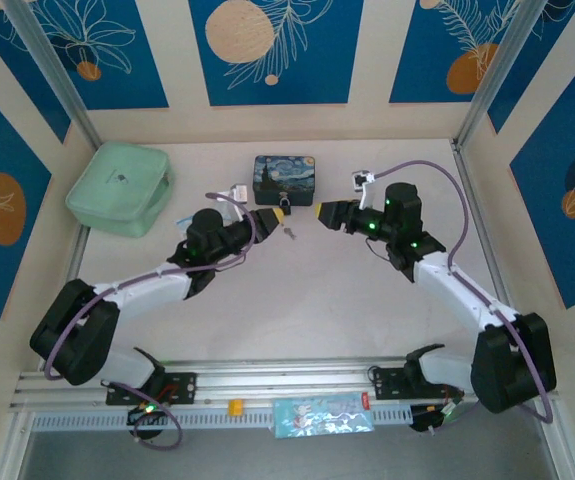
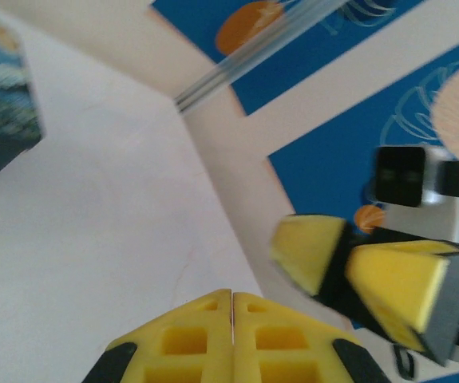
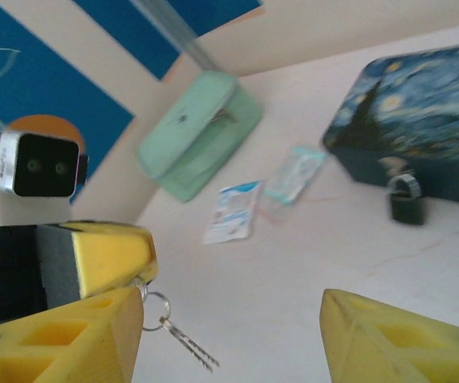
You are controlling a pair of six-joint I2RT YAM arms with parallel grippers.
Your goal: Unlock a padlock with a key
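The key (image 3: 187,345) is a thin, pale sliver of metal dangling from a small ring. We judge it light, stiff and slippery, and free to swing and twist on that ring. It hangs under the left gripper (image 1: 279,213), whose yellow fingers are pressed together in the left wrist view. We take it that they pinch the ring or the key's head, though the contact itself is hidden. To aim the blade we would want a hold on the flat head, not the ring.

The padlock (image 3: 407,206) is small and dark, probably dense for its size, and fastened by its shackle to the tin's latch. It stands with its shackle up against the front wall of the blue starry-night tin (image 3: 421,120), at three o'clock in the right wrist view. Its flat body sides look like the place to grip it.

The right gripper (image 3: 229,307) is spread wide and carries nothing. In the top view it faces the left gripper tip to tip in front of the tin.

The tin sits at twelve o'clock on the table and backs the padlock, so any approach has to come from the near side. A mint-green pouch (image 1: 120,187) lies at ten o'clock, and two clear-blue packets (image 3: 233,211) lie between pouch and tin. The pouch and packets are apart from the padlock.
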